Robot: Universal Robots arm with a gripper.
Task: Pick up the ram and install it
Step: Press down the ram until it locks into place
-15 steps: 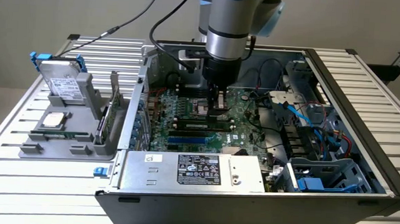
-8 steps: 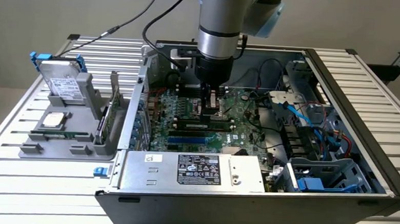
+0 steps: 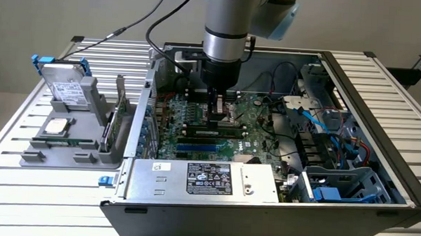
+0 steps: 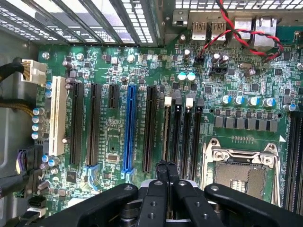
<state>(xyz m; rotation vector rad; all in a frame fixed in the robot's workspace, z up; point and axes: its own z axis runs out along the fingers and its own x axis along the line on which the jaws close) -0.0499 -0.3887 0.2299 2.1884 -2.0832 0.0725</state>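
Pincer (image 3: 216, 114) fingers are shut tight together, with nothing held between them, and they point straight down into the open computer case (image 3: 391, 176). On the exterior view's left, a silver hard drive (image 3: 66, 89) and a tall green card (image 3: 117, 116) stand in a holder on the tabletop (image 3: 12, 194) (well away from the pincer). The ram (image 3: 211, 132) stands on its thin edge in a black slot on the motherboard (image 3: 264, 118), right under the fingertips. Its long side runs from the exterior view's left to right. I cannot tell whether the tips touch it.
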